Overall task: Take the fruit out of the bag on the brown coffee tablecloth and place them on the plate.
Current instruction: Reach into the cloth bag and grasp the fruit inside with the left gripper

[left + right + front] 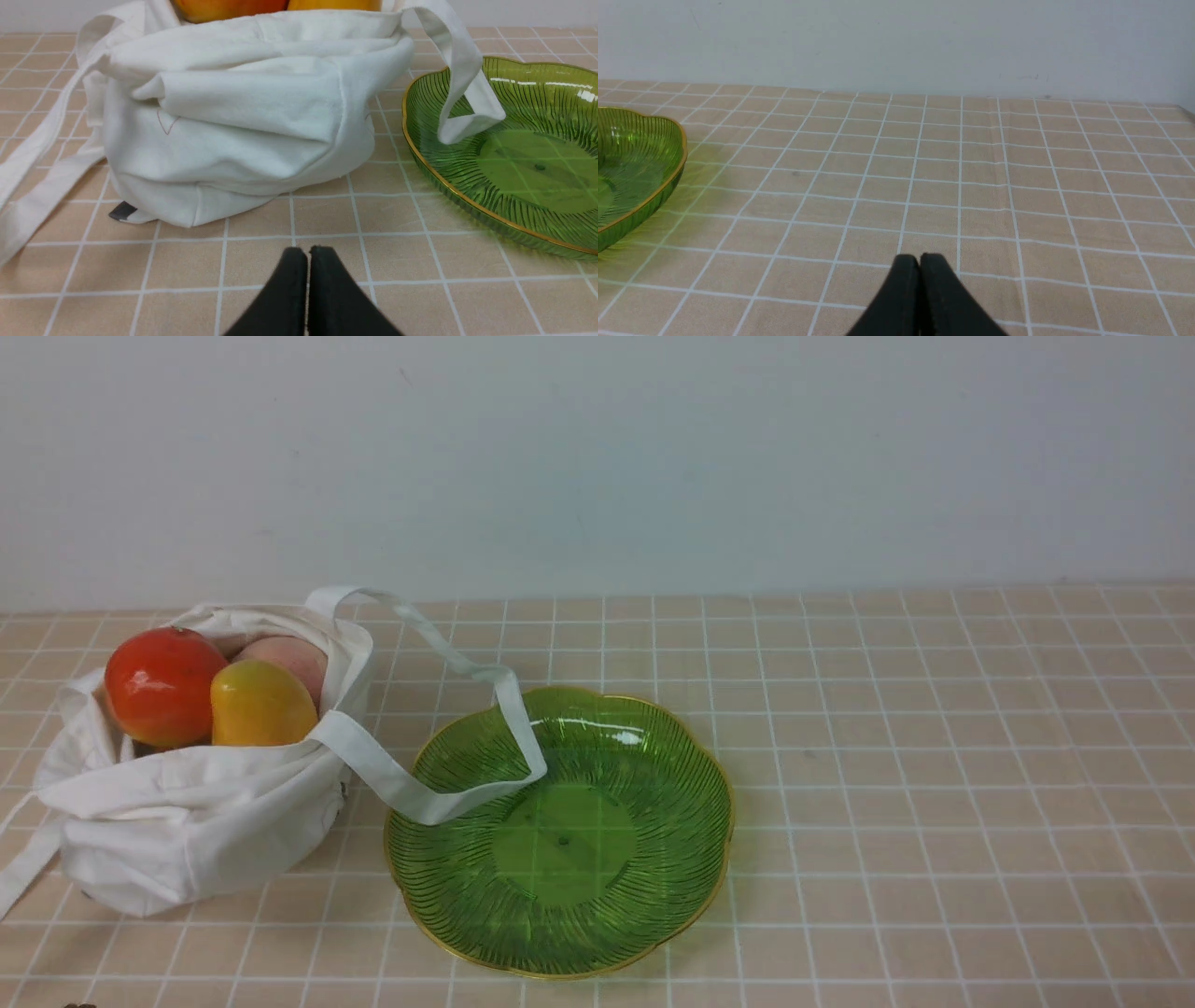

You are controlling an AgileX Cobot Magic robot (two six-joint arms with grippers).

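Note:
The white bag (196, 812) stands open at the left of the tan gridded tablecloth (934, 756). In its mouth sit a round red-orange fruit (161, 686), a yellow-orange mango (261, 707) and a pale pink peach (289, 658), partly hidden behind them. The green gold-rimmed plate (560, 896) lies right of the bag with nothing in it but one bag strap (485, 709) draped over its far-left part. My left gripper (307, 254) is shut and empty, low over the cloth in front of the bag (243, 116). My right gripper (920, 261) is shut and empty over bare cloth, right of the plate (640, 186).
A second strap (23, 877) trails off the bag to the left along the cloth. A pale wall (597, 457) closes the back of the table. Neither arm shows in the front view.

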